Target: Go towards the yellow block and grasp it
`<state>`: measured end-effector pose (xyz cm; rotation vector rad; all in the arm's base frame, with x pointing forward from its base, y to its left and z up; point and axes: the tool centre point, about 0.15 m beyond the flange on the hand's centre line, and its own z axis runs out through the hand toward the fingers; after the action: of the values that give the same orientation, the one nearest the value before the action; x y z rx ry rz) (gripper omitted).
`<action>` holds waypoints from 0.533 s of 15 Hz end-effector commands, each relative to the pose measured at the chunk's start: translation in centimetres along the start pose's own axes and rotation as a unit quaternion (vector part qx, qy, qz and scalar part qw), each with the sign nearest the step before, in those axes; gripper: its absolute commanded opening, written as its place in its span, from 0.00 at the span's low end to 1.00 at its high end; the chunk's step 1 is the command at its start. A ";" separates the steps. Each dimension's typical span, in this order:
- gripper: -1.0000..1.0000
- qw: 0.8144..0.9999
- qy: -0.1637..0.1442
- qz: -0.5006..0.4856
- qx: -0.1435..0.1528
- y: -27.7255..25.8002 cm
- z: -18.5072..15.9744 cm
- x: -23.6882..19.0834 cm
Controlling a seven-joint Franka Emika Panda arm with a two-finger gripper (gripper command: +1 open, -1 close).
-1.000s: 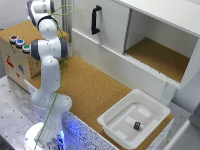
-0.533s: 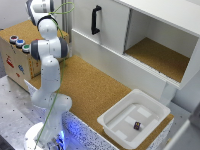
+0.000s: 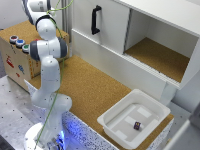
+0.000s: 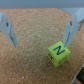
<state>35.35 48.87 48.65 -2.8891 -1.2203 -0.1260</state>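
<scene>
Yellow block (image 4: 59, 52), marked with a dark "N" on its upper face, lies on the cork top of the wooden box and reads as a small, rigid, light cube with flat smooth sides, so I judge it best taken by pinching two opposite side faces squarely, low enough that it cannot squirt out. It sits apart from both fingers, nearer one than the other rather than centred between them, and cannot be made out in the exterior view. End effector (image 4: 41, 30) hangs above the cork with its fingers spread wide and holding nothing, pointing down.
</scene>
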 end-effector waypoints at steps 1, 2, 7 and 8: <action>1.00 0.977 -0.076 -0.200 -0.015 0.3 -0.1 2.4; 1.00 0.969 -0.079 -0.233 -0.021 0.9 0.2 2.3; 1.00 0.957 -0.054 -0.282 -0.039 4.0 2.5 2.6; 1.00 0.958 -0.049 -0.282 -0.033 4.2 2.7 2.6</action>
<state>37.39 47.52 47.16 -2.5708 -1.9302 -0.0965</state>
